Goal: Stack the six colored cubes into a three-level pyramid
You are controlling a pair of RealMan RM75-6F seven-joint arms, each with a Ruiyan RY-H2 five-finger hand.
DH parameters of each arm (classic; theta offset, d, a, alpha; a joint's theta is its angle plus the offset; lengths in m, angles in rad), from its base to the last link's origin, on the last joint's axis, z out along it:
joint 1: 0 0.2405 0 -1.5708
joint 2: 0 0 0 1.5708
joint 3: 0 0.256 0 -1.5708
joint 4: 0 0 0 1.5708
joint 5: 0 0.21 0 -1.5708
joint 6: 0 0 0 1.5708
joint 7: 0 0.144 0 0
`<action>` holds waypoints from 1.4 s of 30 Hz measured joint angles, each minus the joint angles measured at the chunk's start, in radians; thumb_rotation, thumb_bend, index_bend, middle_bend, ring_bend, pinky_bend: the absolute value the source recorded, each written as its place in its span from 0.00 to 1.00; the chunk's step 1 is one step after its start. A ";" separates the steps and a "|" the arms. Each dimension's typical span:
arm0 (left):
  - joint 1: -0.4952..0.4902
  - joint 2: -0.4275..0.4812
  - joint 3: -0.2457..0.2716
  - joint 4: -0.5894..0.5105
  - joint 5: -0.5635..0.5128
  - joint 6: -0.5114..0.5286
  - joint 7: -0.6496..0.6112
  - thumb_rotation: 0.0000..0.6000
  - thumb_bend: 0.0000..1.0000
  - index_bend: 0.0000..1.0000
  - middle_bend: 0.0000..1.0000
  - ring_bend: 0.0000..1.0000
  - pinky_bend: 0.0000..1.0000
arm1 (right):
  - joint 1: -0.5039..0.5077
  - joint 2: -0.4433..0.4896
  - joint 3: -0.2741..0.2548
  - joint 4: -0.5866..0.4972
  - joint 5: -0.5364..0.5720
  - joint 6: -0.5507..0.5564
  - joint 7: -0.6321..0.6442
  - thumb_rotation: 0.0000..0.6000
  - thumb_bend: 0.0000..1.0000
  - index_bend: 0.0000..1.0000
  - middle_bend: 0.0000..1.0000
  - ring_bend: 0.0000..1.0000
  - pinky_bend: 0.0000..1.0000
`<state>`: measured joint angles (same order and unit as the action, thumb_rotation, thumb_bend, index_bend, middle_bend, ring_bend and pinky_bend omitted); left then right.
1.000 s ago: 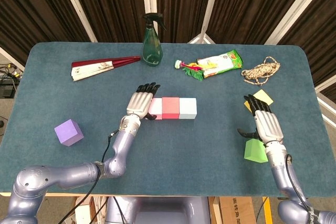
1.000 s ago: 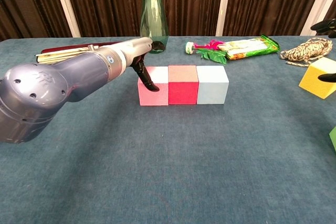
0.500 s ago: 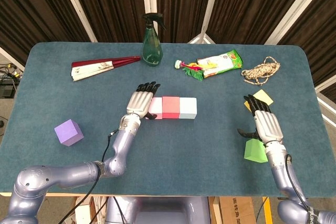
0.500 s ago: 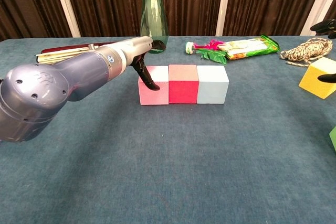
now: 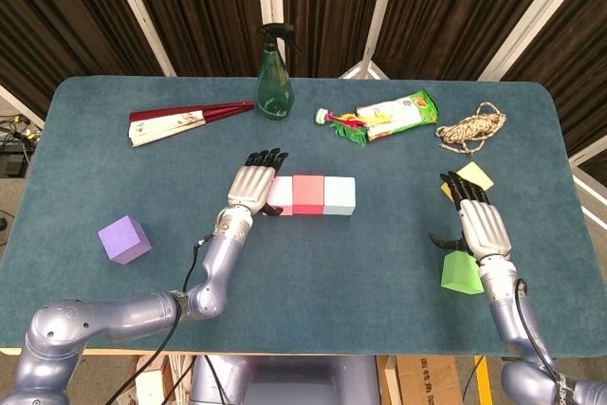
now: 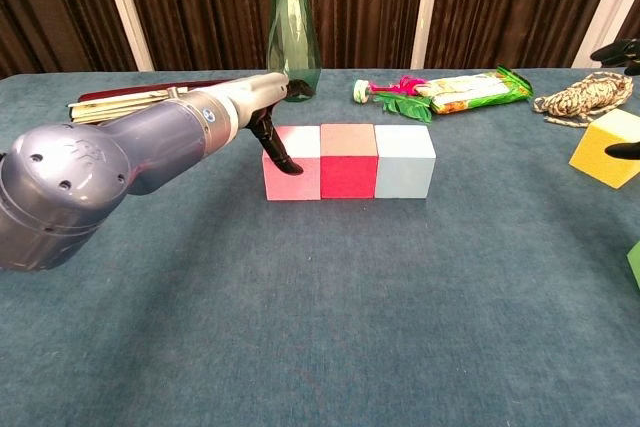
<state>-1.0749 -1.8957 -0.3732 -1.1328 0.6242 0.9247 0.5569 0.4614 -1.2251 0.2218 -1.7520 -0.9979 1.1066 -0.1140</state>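
Three cubes form a row mid-table: pink cube (image 5: pixel 281 194) (image 6: pixel 292 163), red cube (image 5: pixel 308 194) (image 6: pixel 349 161), pale blue cube (image 5: pixel 340 194) (image 6: pixel 404 161). My left hand (image 5: pixel 254 183) (image 6: pixel 262 107) lies flat, fingers extended, against the pink cube's left side, holding nothing. A purple cube (image 5: pixel 124 239) sits at the near left. My right hand (image 5: pixel 473 219) hovers open between the yellow cube (image 5: pixel 471 177) (image 6: pixel 609 148) and the green cube (image 5: pixel 461 272); the chest view shows only its fingertips at the right edge.
Along the far side lie a folded fan (image 5: pixel 186 120), a green spray bottle (image 5: pixel 275 75) (image 6: pixel 293 29), a snack packet (image 5: pixel 391 114) (image 6: pixel 452 90) and a coil of rope (image 5: pixel 471 127) (image 6: pixel 583 96). The table's near edge runs just below the green cube.
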 measured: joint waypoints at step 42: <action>-0.003 -0.012 0.002 0.041 0.020 -0.021 -0.007 1.00 0.24 0.00 0.00 0.00 0.00 | 0.002 -0.006 -0.003 0.006 0.012 -0.004 -0.009 1.00 0.26 0.00 0.00 0.00 0.00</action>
<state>-1.0779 -1.9077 -0.3717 -1.0913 0.6441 0.9039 0.5496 0.4636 -1.2307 0.2193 -1.7460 -0.9864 1.1028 -0.1233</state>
